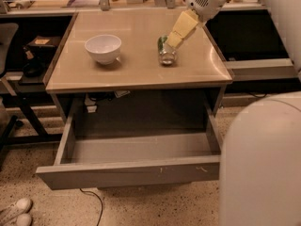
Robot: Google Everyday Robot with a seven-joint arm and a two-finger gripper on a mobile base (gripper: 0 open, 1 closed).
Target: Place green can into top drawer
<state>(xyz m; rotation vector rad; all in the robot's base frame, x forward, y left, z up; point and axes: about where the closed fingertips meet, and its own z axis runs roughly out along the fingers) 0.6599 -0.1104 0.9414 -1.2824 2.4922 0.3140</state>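
Observation:
The green can [165, 52] lies on its side on the beige tabletop [136, 69], its silver end facing me. My gripper [175, 36], with yellowish fingers, reaches down from the upper right and its tips are at the can's far top, partly covering it. The top drawer [129, 172] is pulled out wide below the tabletop, its grey front with small white scuffs facing me and its inside bare.
A white bowl [103, 48] stands on the tabletop left of the can. A large white part of the robot [263, 164] fills the lower right. A black chair [7, 79] and shelves stand to the left, white shoes [14, 211] on the floor.

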